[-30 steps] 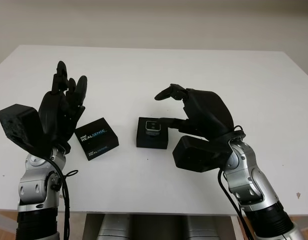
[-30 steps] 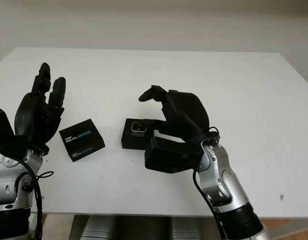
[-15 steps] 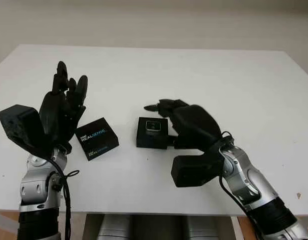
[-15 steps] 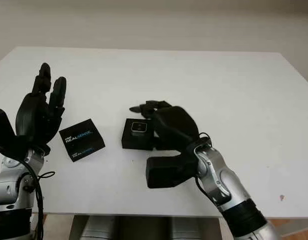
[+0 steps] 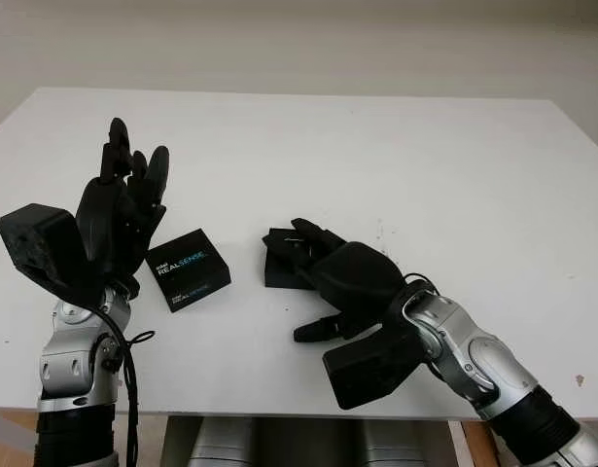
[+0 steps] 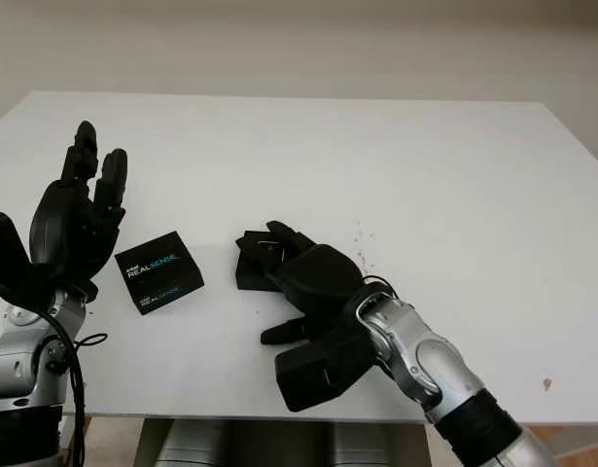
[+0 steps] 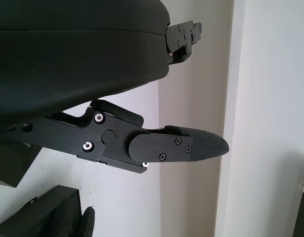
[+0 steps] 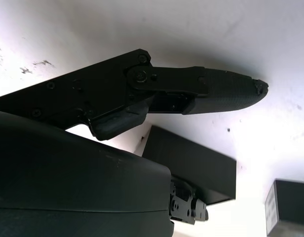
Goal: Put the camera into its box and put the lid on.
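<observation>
While the white table (image 5: 454, 165) stretches wide before me, my right hand (image 5: 328, 268) comes in low from the near right side and lies over the open black box (image 5: 279, 265) at the table's middle, palm down. Its fingers (image 5: 299, 233) reach across the top of the box and cover the inside, so the camera cannot be made out beneath them; the thumb (image 5: 318, 329) sticks out toward the near edge, touching nothing. I cannot tell whether those fingers actually press on the box or merely hang just above it. My left hand (image 5: 119, 209) stands raised at the left side of the table, open, palm toward the middle, gripping nothing. Between the two hands, just beside the left one and a little apart from the box, the black lid (image 5: 188, 269) printed "REALSENSE" lies flat on the tabletop, turned at an angle.
</observation>
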{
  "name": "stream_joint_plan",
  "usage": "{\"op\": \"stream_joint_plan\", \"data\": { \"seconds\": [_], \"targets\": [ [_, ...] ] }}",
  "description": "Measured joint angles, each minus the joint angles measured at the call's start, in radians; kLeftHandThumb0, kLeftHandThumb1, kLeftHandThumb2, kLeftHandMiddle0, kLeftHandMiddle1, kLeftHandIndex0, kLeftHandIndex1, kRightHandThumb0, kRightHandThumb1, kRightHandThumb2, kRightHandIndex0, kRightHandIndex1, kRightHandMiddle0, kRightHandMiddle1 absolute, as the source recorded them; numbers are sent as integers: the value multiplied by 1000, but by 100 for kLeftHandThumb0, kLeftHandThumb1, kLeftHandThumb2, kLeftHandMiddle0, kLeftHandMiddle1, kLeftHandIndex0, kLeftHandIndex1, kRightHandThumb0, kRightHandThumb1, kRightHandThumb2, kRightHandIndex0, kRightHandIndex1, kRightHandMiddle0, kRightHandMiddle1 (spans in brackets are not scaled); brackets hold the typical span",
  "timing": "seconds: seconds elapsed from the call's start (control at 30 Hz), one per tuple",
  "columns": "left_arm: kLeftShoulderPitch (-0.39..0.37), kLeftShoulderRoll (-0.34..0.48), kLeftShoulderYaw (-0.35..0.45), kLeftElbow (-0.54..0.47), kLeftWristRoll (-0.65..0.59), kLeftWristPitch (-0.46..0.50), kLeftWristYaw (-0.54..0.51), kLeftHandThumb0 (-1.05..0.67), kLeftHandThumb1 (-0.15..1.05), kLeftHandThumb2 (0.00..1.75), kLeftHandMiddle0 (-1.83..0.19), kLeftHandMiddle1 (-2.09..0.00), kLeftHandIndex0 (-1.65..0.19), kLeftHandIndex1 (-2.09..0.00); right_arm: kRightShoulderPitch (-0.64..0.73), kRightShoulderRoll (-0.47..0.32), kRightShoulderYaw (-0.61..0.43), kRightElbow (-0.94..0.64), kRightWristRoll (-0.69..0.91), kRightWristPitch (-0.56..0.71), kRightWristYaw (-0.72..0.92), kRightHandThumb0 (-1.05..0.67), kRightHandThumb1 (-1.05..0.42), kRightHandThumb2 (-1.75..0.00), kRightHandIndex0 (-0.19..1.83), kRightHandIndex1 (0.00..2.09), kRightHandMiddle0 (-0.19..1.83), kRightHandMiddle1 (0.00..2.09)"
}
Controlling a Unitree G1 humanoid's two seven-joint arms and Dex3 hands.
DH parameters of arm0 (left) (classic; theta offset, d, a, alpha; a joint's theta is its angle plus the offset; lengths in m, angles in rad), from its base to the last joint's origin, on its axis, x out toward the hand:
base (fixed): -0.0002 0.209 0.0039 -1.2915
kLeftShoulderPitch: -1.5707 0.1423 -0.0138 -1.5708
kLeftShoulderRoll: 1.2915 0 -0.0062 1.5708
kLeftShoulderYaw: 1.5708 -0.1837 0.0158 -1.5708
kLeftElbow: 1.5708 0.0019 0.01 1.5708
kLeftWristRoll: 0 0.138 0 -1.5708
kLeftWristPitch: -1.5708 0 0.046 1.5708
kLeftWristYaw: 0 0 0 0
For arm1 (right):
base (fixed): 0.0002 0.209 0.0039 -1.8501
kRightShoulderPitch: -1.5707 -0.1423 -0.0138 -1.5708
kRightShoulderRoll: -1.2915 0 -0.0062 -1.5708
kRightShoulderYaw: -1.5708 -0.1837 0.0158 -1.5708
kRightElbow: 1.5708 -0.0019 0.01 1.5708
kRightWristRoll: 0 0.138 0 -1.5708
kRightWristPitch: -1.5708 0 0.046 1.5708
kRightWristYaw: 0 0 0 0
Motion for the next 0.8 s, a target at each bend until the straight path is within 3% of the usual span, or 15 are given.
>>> {"op": "stream_joint_plan", "data": {
  "seconds": [0.27,0.43,0.8],
  "targets": [
    [0,-2,0,-3,-8,7,4,-62,105,35,19,0,19,0,-11,-3,-5,-47,-1,32,140,-98,-105,-50,-19,0,-18,2],
    [1,-2,0,-10,-7,11,4,-61,105,36,19,0,19,0,-7,3,-10,-37,15,41,123,-97,-105,-51,-19,0,-19,0],
    [-8,2,1,3,-8,10,-8,-62,105,33,19,0,19,0,-14,78,-164,59,191,7,-251,-86,-105,-56,-19,0,-19,0]
  ]
}}
